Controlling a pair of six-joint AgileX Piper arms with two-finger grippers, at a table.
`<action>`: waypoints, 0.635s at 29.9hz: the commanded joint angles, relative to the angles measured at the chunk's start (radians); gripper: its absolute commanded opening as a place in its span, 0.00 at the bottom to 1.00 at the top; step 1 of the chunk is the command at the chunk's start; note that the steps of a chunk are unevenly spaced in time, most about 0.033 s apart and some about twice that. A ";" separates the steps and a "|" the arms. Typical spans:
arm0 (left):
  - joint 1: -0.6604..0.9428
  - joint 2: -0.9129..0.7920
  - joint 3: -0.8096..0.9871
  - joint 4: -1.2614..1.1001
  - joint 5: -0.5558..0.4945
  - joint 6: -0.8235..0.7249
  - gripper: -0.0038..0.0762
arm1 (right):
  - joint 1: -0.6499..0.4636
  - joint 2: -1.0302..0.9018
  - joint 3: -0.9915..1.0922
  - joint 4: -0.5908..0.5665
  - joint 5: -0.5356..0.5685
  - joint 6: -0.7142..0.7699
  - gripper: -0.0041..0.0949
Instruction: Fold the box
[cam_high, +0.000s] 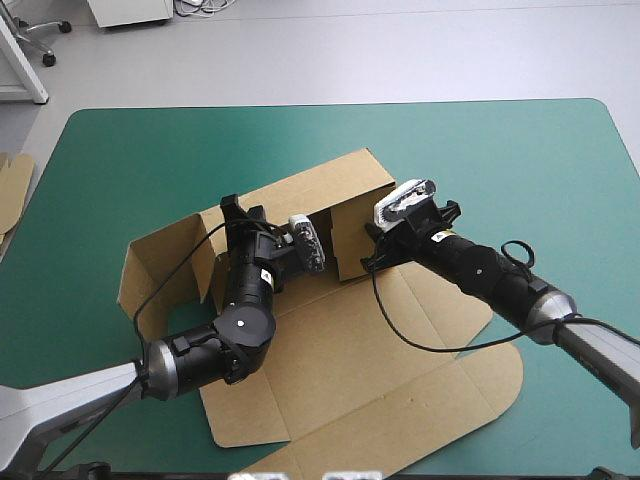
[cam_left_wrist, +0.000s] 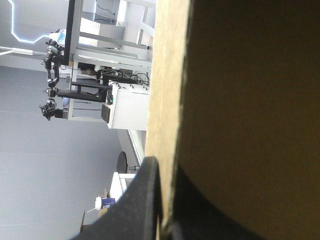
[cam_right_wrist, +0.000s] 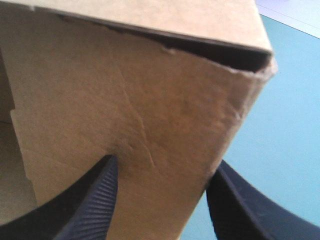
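Observation:
The brown box (cam_high: 350, 350) lies on the teal-green cover, its base flat and its front flaps spread toward the near edge. The long back wall (cam_high: 300, 195) stands raised, and a short side wall (cam_high: 350, 235) stands at its right end. My left gripper (cam_high: 240, 212) is at the back wall's top edge. In the left wrist view my left gripper (cam_left_wrist: 167, 210) is shut on that wall's board (cam_left_wrist: 165, 75). My right gripper (cam_high: 372, 245) is at the side wall. In the right wrist view my right gripper (cam_right_wrist: 162, 200) is open, with its fingers apart either side of the folded wall (cam_right_wrist: 125, 100).
An edge of more brown board (cam_high: 12, 190) shows at the table's left edge. Bare teal-green cover (cam_high: 520, 160) stretches to the right of the box and beyond it. The box's left flap (cam_high: 160, 260) stands partly raised beside my left arm.

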 joint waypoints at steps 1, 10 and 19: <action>-0.012 -0.037 -0.029 0.003 -0.031 -0.021 0.03 | 0.021 -0.002 -0.027 0.012 -0.102 -0.001 0.54; -0.013 -0.053 -0.029 -0.171 -0.070 0.067 0.03 | 0.059 0.019 -0.027 0.010 -0.104 0.040 0.52; -0.013 -0.057 -0.029 -0.149 -0.076 0.070 0.03 | 0.055 0.019 -0.027 0.002 -0.188 0.040 0.52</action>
